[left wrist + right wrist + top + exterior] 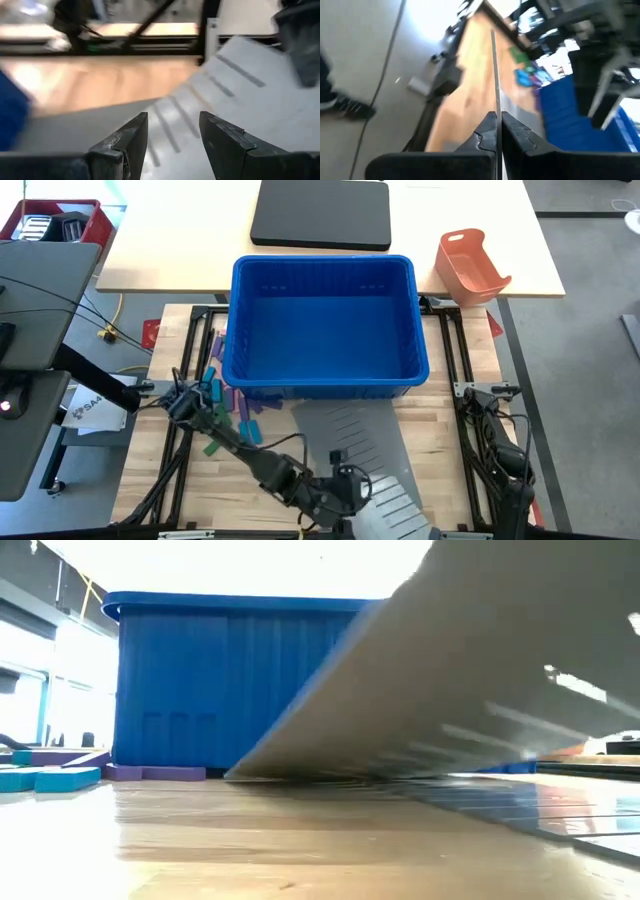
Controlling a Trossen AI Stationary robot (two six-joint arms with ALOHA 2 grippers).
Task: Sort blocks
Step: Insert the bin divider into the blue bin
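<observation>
The grey slotted divider sheet (350, 435) slants up off the table. Its far end (235, 774) rests on the wood in front of the blue bin, and its near end is raised. My right gripper (498, 117) is shut on the sheet's edge, near the table's front edge. My left gripper (345, 483) hovers over the sheet's near part, its fingers (131, 135) open, with only the sheet showing beyond the gap. Blocks (228, 408) in blue, purple and green lie flat on the table left of the sheet, also seen as blocks (55, 778) in the low view. My right gripper pinches the sheet's thin edge (494, 95) between its two fingers, and the sheet runs edge-on straight out from them. That end is lifted clear, and the sheet slopes down to its far end on the table. Which part of the edge it has does not show.
The blue bin (325, 370) stands mid-table just beyond the sheet. On the pale table behind it are an orange-red tray (470, 265) and a black flat pad (320, 215). Black frame rails (195, 360) run along both sides of the wooden top.
</observation>
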